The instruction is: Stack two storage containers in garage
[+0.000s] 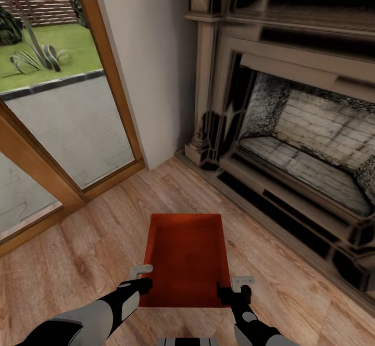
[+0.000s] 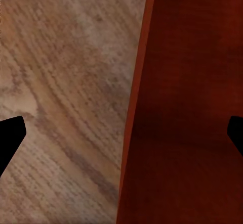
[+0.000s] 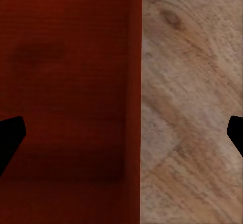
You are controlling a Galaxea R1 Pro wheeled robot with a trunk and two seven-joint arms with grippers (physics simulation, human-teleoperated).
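One orange-red storage container [image 1: 185, 255] sits low over the living room's light wood-plank floor [image 1: 78, 262], lidless, its long side pointing away from me. My left gripper [image 1: 141, 279] is at its near left corner and my right gripper [image 1: 235, 287] at its near right corner. In the left wrist view the left gripper [image 2: 126, 133] is open, its dark fingertips [image 2: 12, 133] spread wide on either side of the container's wall [image 2: 132, 107]. The right gripper [image 3: 126, 133] stands open the same way astride the opposite wall [image 3: 134, 82]. I cannot tell whether the container rests on the floor.
A brick fireplace [image 1: 291, 127] with a raised hearth runs along the right. Wood-framed glass doors [image 1: 62, 122] fill the left, with a pale wall [image 1: 151, 49] between them and the fireplace. Bare plank floor lies left of the container.
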